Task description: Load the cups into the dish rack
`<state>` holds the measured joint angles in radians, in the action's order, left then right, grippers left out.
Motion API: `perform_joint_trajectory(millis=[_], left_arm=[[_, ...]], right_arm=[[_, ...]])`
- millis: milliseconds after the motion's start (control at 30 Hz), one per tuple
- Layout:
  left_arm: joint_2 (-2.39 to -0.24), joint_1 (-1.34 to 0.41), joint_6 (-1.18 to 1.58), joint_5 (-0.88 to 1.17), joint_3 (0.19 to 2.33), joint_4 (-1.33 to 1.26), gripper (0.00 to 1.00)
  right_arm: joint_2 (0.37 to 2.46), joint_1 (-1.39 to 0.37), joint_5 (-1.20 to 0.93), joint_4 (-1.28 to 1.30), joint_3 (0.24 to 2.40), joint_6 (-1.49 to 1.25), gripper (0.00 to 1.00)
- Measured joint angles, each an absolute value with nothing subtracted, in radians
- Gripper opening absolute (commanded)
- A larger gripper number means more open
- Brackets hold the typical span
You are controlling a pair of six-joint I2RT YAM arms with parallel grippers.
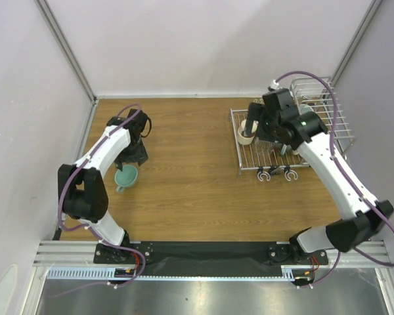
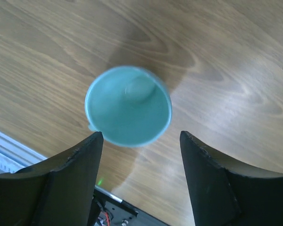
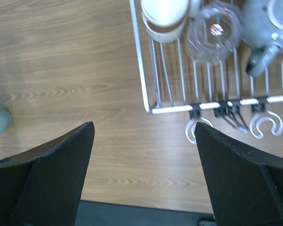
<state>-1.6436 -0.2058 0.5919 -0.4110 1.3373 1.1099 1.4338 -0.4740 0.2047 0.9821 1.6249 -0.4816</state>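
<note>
Left of the dish rack (image 1: 248, 159), the left gripper (image 2: 140, 136) hovered wide over the teal mug (image 2: 128, 106); lowering and closing seemed next. The right gripper (image 3: 144, 125) gaped empty.

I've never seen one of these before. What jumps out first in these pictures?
A lone teal mug stands on the wooden table at left, the left hand open just above it. At far right, the silver dish rack holds a beige cup, a clear glass and a grey-blue mug, the right hand open above it.
</note>
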Motion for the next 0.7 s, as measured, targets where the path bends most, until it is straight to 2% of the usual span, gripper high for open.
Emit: perform_joint_trajectory(millis=[267, 367, 567, 600, 633, 667, 700], left_arm=[[-1.732, -0.187, 0.591, -0.408, 1.301, 1.018, 0.66], [-1.764, -0.187, 0.592, -0.407, 1.283, 0.986, 0.6], [-1.815, -0.187, 0.59, -0.405, 1.253, 0.946, 0.38], [-1.82, -0.187, 0.59, -0.404, 1.248, 0.942, 0.24], [-1.822, -0.186, 0.59, -0.397, 1.244, 0.939, 0.15], [-1.822, -0.185, 0.587, -0.389, 1.243, 0.936, 0.0], [-1.822, -0.184, 0.585, -0.385, 1.243, 0.935, 0.0]], right_arm=[[1.305, -0.471, 0.231, 1.058, 1.583, -0.479, 0.95], [1.267, -0.469, 0.236, 1.074, 1.583, -0.478, 0.94], [1.239, -0.469, 0.239, 1.098, 1.583, -0.478, 0.95], [1.239, -0.469, 0.239, 1.099, 1.583, -0.478, 0.94], [1.239, -0.469, 0.239, 1.1, 1.583, -0.478, 0.94], [1.238, -0.469, 0.239, 1.1, 1.583, -0.478, 0.94], [1.238, -0.469, 0.238, 1.101, 1.583, -0.478, 0.94]])
